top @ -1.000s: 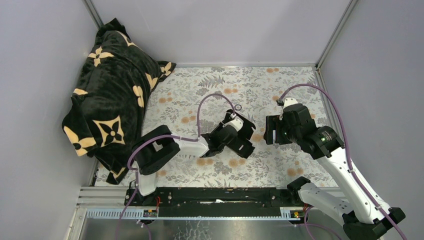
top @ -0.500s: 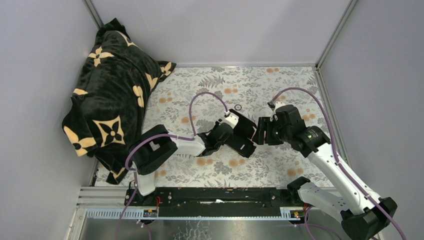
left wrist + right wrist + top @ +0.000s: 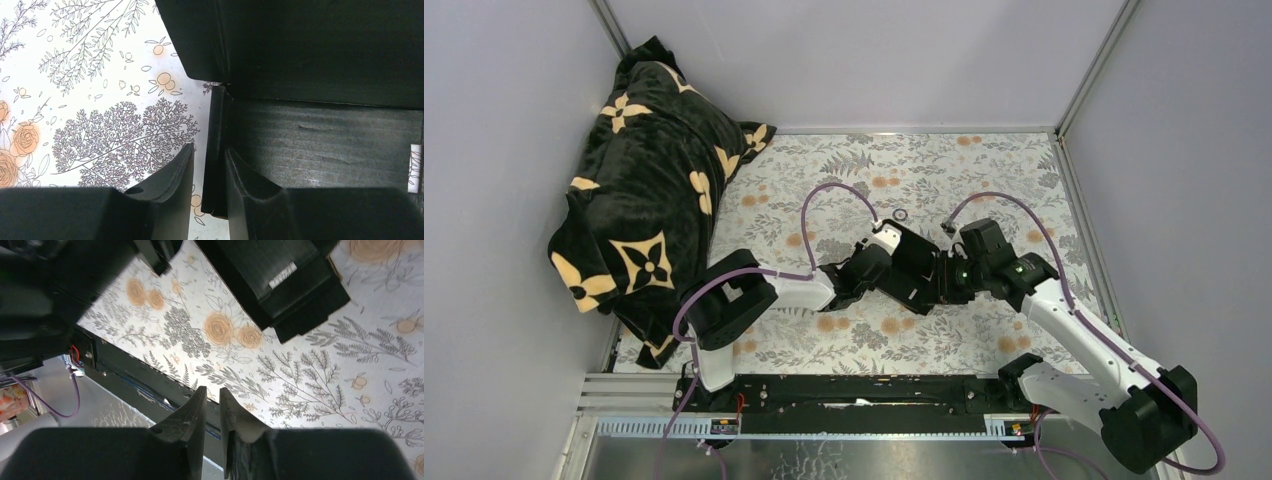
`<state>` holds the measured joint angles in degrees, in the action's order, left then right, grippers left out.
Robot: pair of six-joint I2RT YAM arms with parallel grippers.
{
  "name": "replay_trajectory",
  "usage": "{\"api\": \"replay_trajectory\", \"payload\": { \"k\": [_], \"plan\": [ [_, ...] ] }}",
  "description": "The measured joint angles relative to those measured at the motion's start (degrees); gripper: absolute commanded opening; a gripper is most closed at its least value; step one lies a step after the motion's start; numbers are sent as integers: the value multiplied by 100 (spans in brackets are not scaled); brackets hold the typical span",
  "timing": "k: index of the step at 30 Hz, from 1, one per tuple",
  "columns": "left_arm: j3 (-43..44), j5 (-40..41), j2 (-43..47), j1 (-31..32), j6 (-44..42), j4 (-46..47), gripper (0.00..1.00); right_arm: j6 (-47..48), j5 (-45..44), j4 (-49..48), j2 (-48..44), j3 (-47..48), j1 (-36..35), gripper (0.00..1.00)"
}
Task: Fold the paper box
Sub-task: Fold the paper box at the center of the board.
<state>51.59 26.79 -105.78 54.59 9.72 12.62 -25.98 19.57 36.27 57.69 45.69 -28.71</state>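
Black card box: the plain matte black paper box (image 3: 919,265) lies at the middle of the floral-printed table (image 3: 844,170), between the two arms; it is partly formed, with walls and flaps raised
Left fingers: the left gripper (image 3: 209,150) stands narrow astride one thin upright wall of the box; one finger (image 3: 250,185) touches the card, a sliver of table shows beside the other, so I cannot tell whether it truly pinches
Right fingers: the right gripper (image 3: 212,390) has its fingers drawn almost together with only a slit between them; nothing is in them; they hang just beside the box's near-right side
Why so: the left arm probably steadies the wall so the box cannot slide; the right, slimmed to a blade, looks placed to push a flap over
Inside the box: the floor seen by the left wrist is bare ribbed card; nothing lies in it
Blanket: the black plush blanket with cream flowers (image 3: 649,190) is heaped in the far-left corner, well apart
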Motion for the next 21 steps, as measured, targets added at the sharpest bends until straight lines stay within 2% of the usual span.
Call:
{"api": "replay_trajectory", "payload": {
  "k": [7,16,21],
  "plan": [
    [133,-7,-2,0,153,-284,31,-208,9,-68,20,-557,2,18],
    [332,-59,-31,0,444,-662,30,-431,-74,-398,116,-857,-63,21],
    [396,-59,-72,0,632,-741,29,-564,-396,-623,411,-887,-363,21]
  ]
}}
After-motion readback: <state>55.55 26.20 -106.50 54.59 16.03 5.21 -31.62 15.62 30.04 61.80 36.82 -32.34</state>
